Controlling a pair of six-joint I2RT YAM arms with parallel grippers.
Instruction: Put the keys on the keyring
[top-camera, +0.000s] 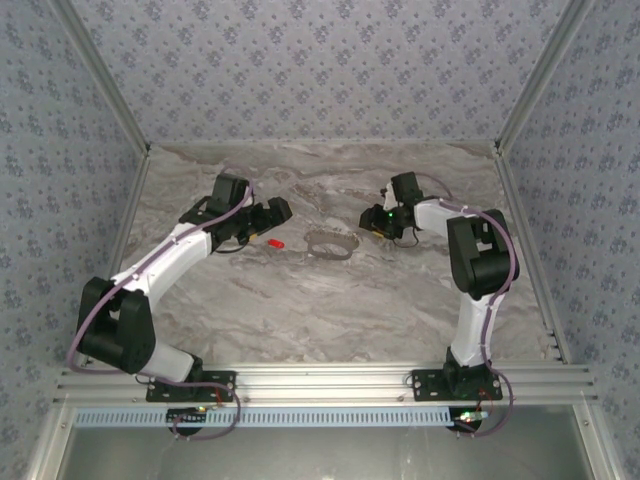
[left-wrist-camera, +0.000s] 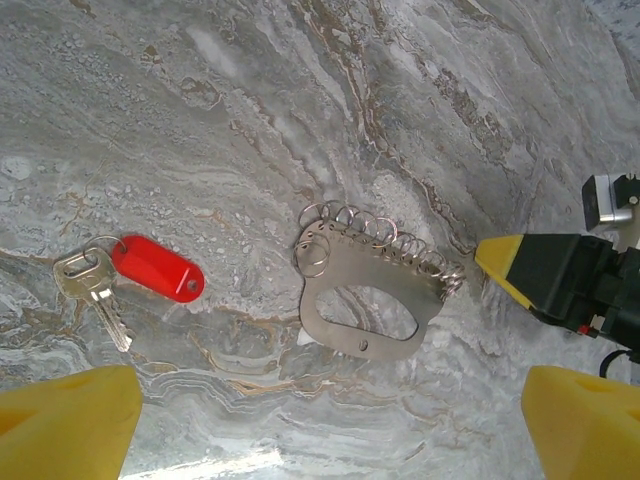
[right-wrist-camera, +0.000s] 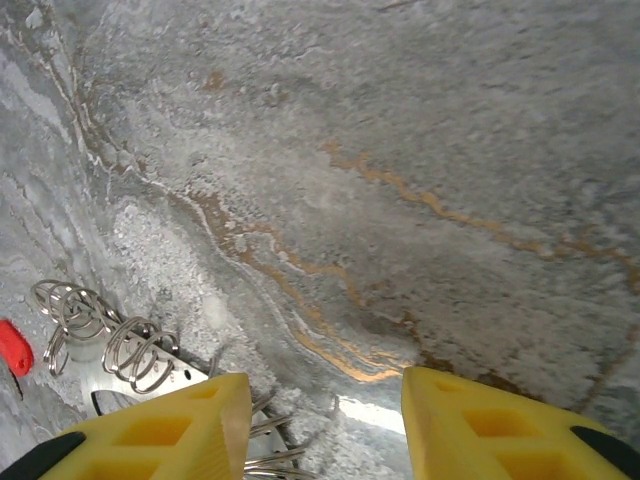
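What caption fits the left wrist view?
Open left hand above a red-tagged key and the keyring, lying apart on the marble table.

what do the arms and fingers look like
White links and chunky black joints on the left arm and right arm, a pale purple cable along each. The fingers are blocky yellow with square recesses. A green light glows near the right wrist.

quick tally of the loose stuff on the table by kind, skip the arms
silver key: 1
red key tag: 1
metal keyring plate with a row of small rings: 1
total: 3
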